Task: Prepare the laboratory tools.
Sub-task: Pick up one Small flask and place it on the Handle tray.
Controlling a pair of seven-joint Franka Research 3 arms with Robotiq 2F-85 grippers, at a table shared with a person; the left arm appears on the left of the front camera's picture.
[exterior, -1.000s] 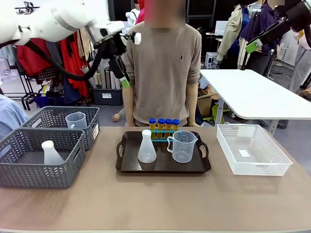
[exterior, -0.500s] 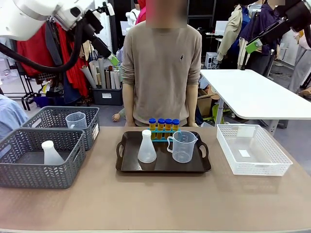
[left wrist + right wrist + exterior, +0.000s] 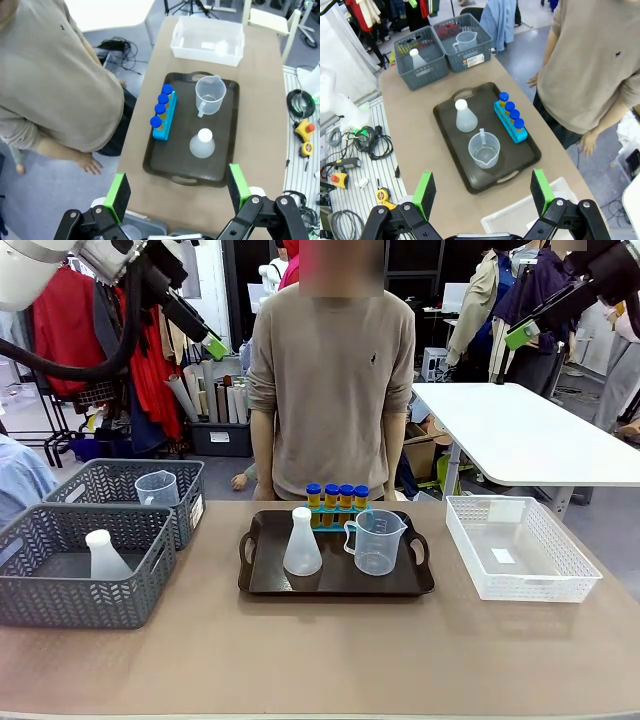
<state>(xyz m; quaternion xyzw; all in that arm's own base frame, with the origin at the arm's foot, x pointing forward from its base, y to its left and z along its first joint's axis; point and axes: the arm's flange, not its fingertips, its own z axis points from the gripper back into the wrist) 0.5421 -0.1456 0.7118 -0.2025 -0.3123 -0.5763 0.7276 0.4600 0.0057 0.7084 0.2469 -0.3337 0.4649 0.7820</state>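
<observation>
Dark brown handled tray (image 3: 335, 580), table centre: frosted white conical flask (image 3: 302, 543), clear handled measuring beaker (image 3: 377, 542), four blue-capped tubes of yellow liquid (image 3: 336, 498) in a row behind. Both grippers high above, jaws wide, empty. Left gripper (image 3: 176, 192) has lifted up and leftward; right gripper (image 3: 481, 194) unmoved. Neither clearly nearer.

— How is the light across the bench (image 3: 300, 650)?

— Bright and even, from overhead; soft, short shadows sit under the dark tray (image 3: 336, 585) and beside the white basket (image 3: 520, 550).

— Any glare?

— The white table (image 3: 530, 435) behind is nearly washed out, and the tray's surface carries a dull sheen in the right wrist view.

— Sharpness?

— The front view is crisp. Both wrist views bend straight lines toward their edges, and the green pads (image 3: 118, 195) at the bottom look slightly soft.
</observation>
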